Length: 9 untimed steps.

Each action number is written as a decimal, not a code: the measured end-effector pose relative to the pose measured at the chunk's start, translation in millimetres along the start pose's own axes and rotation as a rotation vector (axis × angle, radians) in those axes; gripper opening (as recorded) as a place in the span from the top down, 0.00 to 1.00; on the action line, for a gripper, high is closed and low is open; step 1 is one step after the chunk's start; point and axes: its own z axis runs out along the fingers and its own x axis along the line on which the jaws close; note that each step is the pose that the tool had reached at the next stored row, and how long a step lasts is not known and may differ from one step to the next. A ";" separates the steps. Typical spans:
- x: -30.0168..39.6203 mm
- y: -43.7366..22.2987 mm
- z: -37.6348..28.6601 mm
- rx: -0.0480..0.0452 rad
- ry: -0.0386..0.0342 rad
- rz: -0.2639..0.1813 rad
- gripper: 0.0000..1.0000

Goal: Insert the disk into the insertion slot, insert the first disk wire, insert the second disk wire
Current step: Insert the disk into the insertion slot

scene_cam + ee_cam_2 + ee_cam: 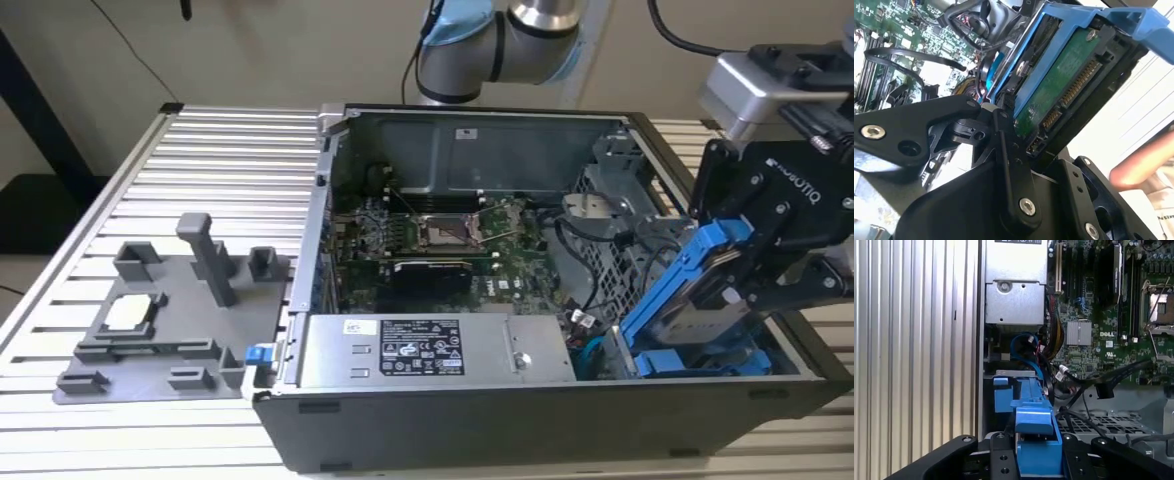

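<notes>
Gripper (742,286) is clamped on the disk (687,300). In the first wrist view the black fingers (999,460) sit on either side of the blue carrier frame (1038,440), holding it by its long edges. That grip leaves the leading end free to go in.

Disk position: in the air over the front corner of the open computer case (467,125), at the exterior view's right. It is tilted steeply, with the upper end at the gripper and the lower end down at the grey drive cage. The tilt probably lines the carrier up with the insertion slot (625,352) and keeps the gripper body clear of the case wall.

Cannot tell whether the lower edge has entered the slot. Judged as not seated, since most of the carrier stands proud of the cage.

A second blue drive carrier (701,362) lies low in the cage, just beside the held disk's lower end.

The second wrist view shows the disk's underside, with the green circuit board (1064,85) and its connector strip (1081,82) exposed and nothing plugged in. Loose black cables (1114,380) lie over the motherboard (441,235), near the cage. Both wire steps are judged not done.

A grey fixture (167,325) sits on the ribbed bench (227,150), right beside the case.
</notes>
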 end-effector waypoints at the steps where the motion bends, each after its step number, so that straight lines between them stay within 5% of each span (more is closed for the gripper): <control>1: -0.1 -0.1 1.9 0.0000 -0.0004 -0.001 0.67; 9: -0.1 -0.6 16.3 -0.0003 -0.0012 -0.009 0.67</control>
